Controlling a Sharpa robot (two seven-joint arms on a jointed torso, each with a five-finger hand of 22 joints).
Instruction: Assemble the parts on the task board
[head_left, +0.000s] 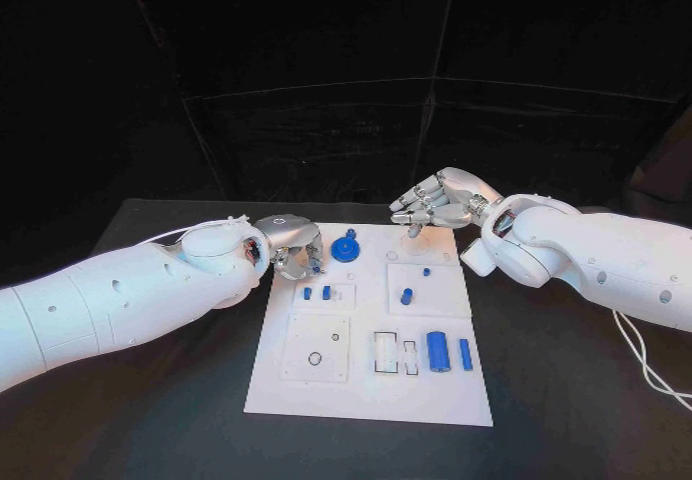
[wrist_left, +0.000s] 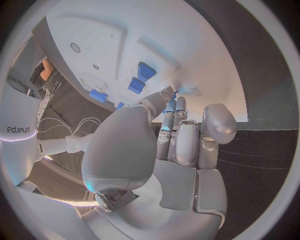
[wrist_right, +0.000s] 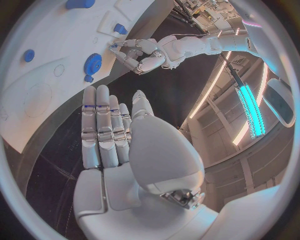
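Dim scene, bright board (wrist views bend edges).

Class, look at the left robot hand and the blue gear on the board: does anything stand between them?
Nothing visible does. The left robot hand hovers at the board's far-left corner, and the blue gear lies just beside its fingers, with only bare white board between.
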